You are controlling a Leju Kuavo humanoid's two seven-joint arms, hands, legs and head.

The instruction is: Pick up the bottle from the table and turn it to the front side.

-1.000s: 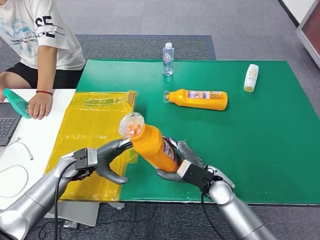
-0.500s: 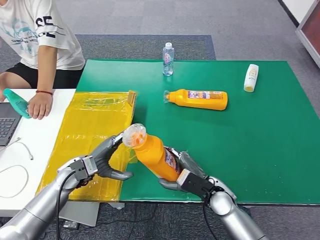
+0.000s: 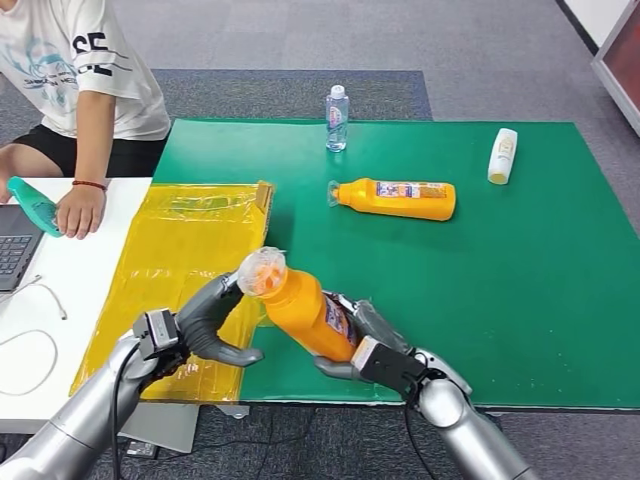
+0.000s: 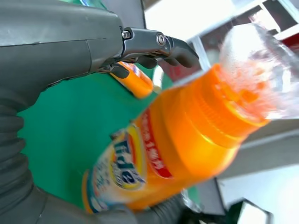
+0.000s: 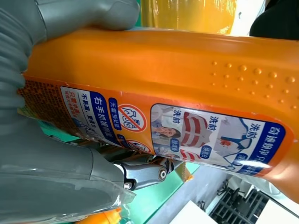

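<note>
Your right hand was clamped around the lower body of the orange Tide detergent bottle, holding it tilted above the green mat, clear cap angled away from that hand. Your left hand, fingers spread and empty, sat just beside the cap. A second orange bottle lay well beyond both hands.

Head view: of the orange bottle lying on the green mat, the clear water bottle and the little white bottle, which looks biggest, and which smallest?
1. Lying orange bottle, clearly the largest.
2. Water bottle.
3. White bottle.
The last two look close in size, so their order is unsure.
</note>
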